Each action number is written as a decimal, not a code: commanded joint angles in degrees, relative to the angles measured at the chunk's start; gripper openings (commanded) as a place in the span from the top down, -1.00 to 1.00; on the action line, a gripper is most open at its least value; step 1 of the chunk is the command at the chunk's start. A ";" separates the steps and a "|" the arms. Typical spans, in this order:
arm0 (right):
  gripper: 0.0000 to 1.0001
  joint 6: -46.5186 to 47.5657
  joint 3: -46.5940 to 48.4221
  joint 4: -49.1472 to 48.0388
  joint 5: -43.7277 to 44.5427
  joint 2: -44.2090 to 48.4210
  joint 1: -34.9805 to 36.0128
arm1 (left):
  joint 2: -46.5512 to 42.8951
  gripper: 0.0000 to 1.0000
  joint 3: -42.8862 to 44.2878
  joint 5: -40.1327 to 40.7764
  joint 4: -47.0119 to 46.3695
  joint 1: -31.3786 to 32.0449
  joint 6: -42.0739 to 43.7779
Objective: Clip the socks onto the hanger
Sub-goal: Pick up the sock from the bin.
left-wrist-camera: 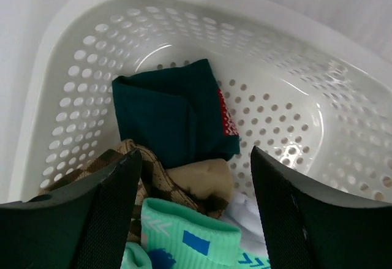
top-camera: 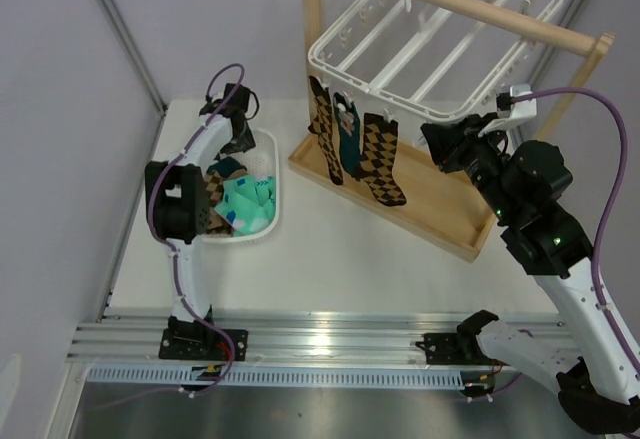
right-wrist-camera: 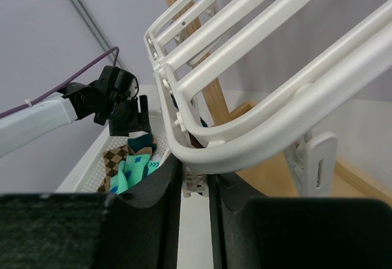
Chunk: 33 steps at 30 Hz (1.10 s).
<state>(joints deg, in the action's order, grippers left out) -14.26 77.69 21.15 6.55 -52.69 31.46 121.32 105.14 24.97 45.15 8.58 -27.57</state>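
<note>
Left gripper [left-wrist-camera: 195, 154]: released, jaws wide, hanging over the far end of the basket [left-wrist-camera: 294, 122], which sits at the left of the table [top-camera: 350, 269]. Nothing is held. I can't tell whether the fingertips touch fabric.

Under the gap is a teal sock [left-wrist-camera: 171, 113], folded, with a red-white patch at its right edge, lying on the basket floor. Just nearer, and touching it, is an argyle sock [left-wrist-camera: 153, 177]. Nearer again, a mint sock [left-wrist-camera: 190, 235] lies on top of the pile. All loose socks are inside the basket.

Right gripper [right-wrist-camera: 197, 192]: clenched on a clip [right-wrist-camera: 193, 182] that dangles under the near-right corner of the hanger [right-wrist-camera: 275, 119]. The clip fills the narrow slot between the fingers.

Hanger: white grid frame, hook over the rod of the wooden stand [top-camera: 470, 7], far right of the table. The frame hangs above the stand's tray.

Hung socks [top-camera: 378, 159]: three on the hanger's near edge, toward the left end. Left to right they are argyle, teal, argyle, close together and overlapping. The toes reach down to the tray, and I can't tell whether they touch it.

The basket and the stand are side by side, apart. The two arms are well apart.
</note>
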 commanded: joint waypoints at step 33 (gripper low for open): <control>0.88 1.52 -1.31 0.74 -3.38 0.74 0.18 | 6.14 0.99 7.57 -7.05 10.94 -6.56 -2.57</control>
<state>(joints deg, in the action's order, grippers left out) -13.37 76.82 20.12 5.50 -52.53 31.46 133.99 116.95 15.44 59.09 1.76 -30.50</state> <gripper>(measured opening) 0.220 0.023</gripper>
